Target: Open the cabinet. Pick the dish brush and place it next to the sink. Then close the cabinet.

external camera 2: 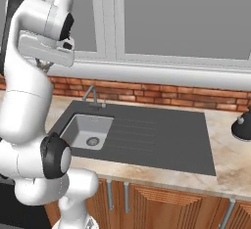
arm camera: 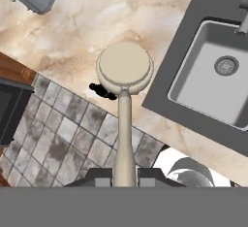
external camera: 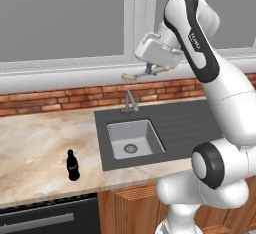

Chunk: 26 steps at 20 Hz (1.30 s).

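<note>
High over the counter's front edge, the gripper (arm camera: 125,176) carries the brush (arm camera: 124,105).
Its jaws are clamped on the brush handle, round head pointing away, above the counter beside the sink (external camera: 131,139). To finish this step well, the arm should likely lower slowly toward bare counter (external camera: 40,143) just beside the sink's left rim, steer wide of the faucet and the bottle (external camera: 73,165), level the handle, and release only once the head touches down.

Beige dish brush (arm camera: 124,75) held tilted above the counter.
</note>
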Tool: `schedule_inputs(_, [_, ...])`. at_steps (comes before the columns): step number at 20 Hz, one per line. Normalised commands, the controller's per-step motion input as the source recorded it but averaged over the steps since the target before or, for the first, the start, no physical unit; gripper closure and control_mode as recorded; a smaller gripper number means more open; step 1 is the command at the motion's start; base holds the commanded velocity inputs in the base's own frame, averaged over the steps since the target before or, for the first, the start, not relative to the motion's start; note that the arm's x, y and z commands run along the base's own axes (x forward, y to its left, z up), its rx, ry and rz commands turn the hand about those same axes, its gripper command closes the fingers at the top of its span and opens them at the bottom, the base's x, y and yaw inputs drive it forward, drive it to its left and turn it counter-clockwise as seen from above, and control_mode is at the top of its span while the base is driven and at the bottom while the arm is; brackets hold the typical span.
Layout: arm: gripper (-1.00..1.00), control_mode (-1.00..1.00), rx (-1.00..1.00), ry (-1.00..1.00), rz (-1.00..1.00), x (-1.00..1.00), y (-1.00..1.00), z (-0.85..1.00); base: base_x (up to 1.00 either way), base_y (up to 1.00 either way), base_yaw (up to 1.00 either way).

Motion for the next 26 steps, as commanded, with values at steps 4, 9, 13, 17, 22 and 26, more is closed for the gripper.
schedule_inputs(4, [1.0,-1.0,0.0,-0.12,-0.28,0.04,0.38,-0.25,0.0,0.0,0.0])
schedule_inputs(9, [1.0,-1.0,0.0,-0.14,-0.19,0.0,0.42,-0.06,0.0,0.0,0.0])
schedule_inputs(13, [1.0,-1.0,0.0,-0.02,-0.03,0.07,0.29,-0.09,0.0,0.0,0.0])
schedule_inputs(17, [1.0,-1.0,-0.06,0.01,0.05,0.38,0.16,-0.21,0.0,0.0,0.0])
schedule_inputs(22, [1.0,-1.0,-0.02,0.01,0.22,0.02,0.0,-0.41,0.0,0.0,0.0])
schedule_inputs(26, [1.0,-1.0,-0.04,0.0,0.23,0.0,0.0,-0.6,0.0,0.0,0.0])
